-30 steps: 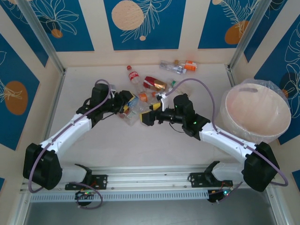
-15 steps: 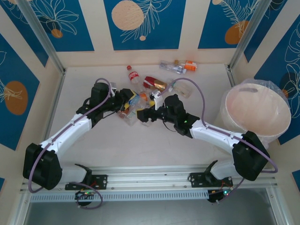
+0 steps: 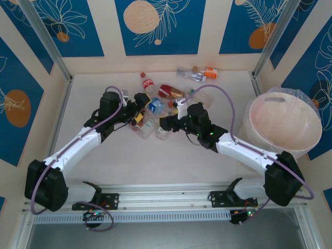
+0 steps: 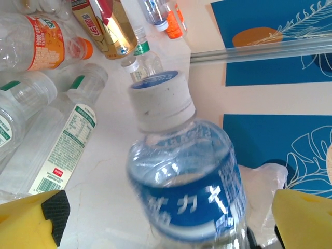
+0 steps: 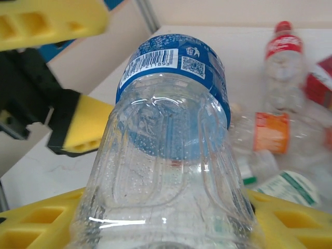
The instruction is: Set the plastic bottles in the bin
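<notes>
A clear bottle with a blue label (image 3: pixel 155 106) and a white cap (image 4: pixel 161 100) hangs above the table between my two grippers. My right gripper (image 3: pixel 166 122) (image 5: pixel 166 223) is shut on its lower body, with a yellow finger (image 5: pixel 295 220) pressed against each side. My left gripper (image 3: pixel 140 107) (image 4: pixel 168 218) is open, its fingers (image 4: pixel 31 220) standing wide on either side of the bottle's shoulder without touching it. More plastic bottles (image 3: pixel 148 125) lie in a heap under the grippers. The bin (image 3: pixel 250 124) stands at the right edge of the table.
A red-capped cola bottle (image 3: pixel 147 83) (image 5: pixel 282 54), a red-labelled bottle (image 3: pixel 171 92) and two bottles near the back wall (image 3: pixel 197 73) lie beyond the heap. Metal frame posts (image 3: pixel 46 44) rise at the back corners. Bare tabletop (image 3: pixel 171 161) lies in front of the arms.
My left gripper has opened and let go of the blue-labelled bottle. My right gripper moved in from the right and closed on the bottle's lower body.
</notes>
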Robot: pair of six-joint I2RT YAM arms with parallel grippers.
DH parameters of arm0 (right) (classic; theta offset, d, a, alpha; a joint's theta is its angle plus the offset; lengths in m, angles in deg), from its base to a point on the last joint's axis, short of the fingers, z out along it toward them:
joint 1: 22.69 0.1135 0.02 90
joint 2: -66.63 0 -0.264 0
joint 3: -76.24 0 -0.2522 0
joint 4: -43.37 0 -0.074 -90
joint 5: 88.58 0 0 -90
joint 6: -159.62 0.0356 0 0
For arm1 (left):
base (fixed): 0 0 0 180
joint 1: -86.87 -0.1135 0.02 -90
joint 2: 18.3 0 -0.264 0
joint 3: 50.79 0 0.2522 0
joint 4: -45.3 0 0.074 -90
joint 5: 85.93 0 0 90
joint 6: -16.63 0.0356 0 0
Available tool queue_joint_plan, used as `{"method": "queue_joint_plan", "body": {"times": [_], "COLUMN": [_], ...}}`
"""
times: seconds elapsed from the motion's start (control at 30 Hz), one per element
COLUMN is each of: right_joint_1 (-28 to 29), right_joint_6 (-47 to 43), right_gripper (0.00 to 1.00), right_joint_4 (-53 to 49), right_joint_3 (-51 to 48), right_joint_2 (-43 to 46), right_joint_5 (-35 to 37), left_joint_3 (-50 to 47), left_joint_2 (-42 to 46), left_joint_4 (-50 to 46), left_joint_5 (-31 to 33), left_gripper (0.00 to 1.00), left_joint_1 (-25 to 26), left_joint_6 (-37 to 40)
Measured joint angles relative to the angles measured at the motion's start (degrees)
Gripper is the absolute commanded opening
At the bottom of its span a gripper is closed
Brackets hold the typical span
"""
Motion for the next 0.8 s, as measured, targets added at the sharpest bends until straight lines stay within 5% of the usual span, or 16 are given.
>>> {"method": "queue_joint_plan", "body": {"times": [0.47,0.8], "right_joint_1": [-6.45,-7.85], "right_joint_6": [-5.16,5.33], "right_gripper": [0.48,0.44], "right_joint_4": [-52.54,-80.13], "right_joint_3": [30.18,44.22], "right_joint_2": [21.24,26.18], "right_joint_5": [14.64,46.27], "left_joint_3": [-8.28,-9.73], "left_joint_2": [10.88,9.94], "left_joint_4": [0.39,3.04], "left_joint_5": [19.47,20.5], "left_gripper": [1.0,1.0], "left_joint_1": [0.0,-0.02], "left_joint_6": [12.94,16.9]}}
